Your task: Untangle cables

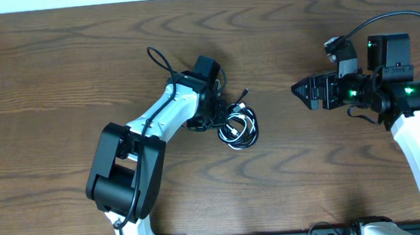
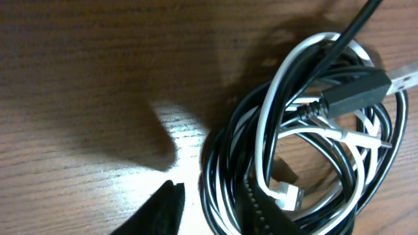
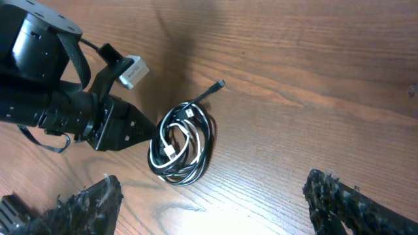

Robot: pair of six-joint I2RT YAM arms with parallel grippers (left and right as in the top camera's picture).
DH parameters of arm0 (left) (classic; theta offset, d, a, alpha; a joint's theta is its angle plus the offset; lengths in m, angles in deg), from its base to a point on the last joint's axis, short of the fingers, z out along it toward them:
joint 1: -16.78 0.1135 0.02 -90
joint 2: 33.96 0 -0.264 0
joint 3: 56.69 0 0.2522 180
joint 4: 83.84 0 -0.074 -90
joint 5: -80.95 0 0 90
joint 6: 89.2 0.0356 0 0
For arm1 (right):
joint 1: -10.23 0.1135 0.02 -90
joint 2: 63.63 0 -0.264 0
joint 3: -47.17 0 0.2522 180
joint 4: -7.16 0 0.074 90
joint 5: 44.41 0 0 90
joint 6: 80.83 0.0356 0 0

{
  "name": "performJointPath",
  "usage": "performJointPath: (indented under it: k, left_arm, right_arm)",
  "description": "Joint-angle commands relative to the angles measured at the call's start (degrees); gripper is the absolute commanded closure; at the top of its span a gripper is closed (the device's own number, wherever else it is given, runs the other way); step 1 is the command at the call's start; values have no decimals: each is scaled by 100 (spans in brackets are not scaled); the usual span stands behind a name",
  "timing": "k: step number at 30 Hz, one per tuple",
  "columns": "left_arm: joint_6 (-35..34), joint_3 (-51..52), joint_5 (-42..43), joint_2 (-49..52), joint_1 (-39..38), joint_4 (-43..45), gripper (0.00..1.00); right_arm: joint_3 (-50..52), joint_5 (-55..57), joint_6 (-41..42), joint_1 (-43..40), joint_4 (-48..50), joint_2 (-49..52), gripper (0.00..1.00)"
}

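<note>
My left claw (image 1: 214, 119) sits at the coil's edge on the bench (image 1: 56, 69), fingers (image 2: 166, 209) straddling strands of black cable (image 2: 356, 91) and white cable (image 2: 261, 130); whether it truly grips, I cannot tell; right claw (image 1: 298, 91) hangs spread and empty, well apart; I'd judge the first grab is in hand; next, pinch firm, then lift one loop clear.

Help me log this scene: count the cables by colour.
Black cable: 1
White cable: 1
Total: 2
</note>
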Motion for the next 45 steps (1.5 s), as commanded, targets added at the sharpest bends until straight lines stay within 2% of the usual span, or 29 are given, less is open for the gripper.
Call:
performJointPath:
  k: [1,11,14,21,30,35,38,45]
  left_arm:
    - [-57,94,28,181,-22,26,72]
    - [-120,85,87,330,-26,111,76]
    - [-136,35,87,328,11,13,92]
    - [-87,-151,66,-50,68,-144,92]
    - [-94,-186,70,-1705,59,243,92]
    - [-181,-186,70,-2358,59,459,93]
    - [-275,-186,74,-2450,59,483,92]
    - [-400,-184,208,-2448,61,566,93]
  right_arm:
    - [-107,-92,17,-33,-4,13,13]
    - [-107,-7,20,-33,-7,13,11]
    - [-107,-7,20,-33,0,13,11]
    - [-107,-9,20,-33,-7,13,11]
    - [-107,-74,24,-33,63,13,11]
    - [-107,-728,26,-33,365,13,12]
    - [-107,-1128,144,24,647,13,15]
    - [-107,-946,695,533,1156,66,19]
